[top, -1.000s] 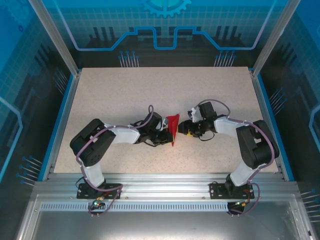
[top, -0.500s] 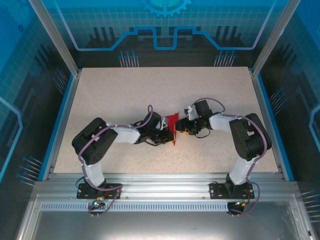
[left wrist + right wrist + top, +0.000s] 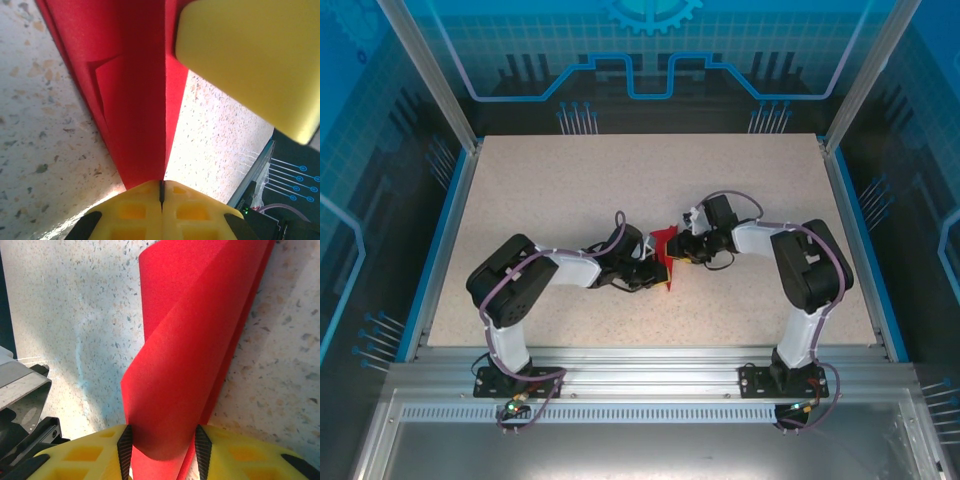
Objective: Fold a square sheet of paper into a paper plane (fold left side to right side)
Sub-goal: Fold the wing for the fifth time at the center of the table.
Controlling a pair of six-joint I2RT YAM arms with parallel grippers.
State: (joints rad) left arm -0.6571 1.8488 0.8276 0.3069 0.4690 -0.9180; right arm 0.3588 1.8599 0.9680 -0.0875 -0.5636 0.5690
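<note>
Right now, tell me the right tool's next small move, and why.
Probably close the right tool fully: the curled layer of the thin bright red folded paper sheet sits between its parted jaws, unflattened, while the left tool pinches the sheet's opposite side shut.

A speckled beige table (image 3: 570,180) sits inside blue translucent walls (image 3: 380,150) with aluminium framing (image 3: 640,370).

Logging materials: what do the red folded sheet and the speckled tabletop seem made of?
Red folded sheet: thin matte paper, shown by crisp creases and a soft curl. Speckled tabletop: likely stone-look laminate, beige with dark flecks, slight sheen.
</note>
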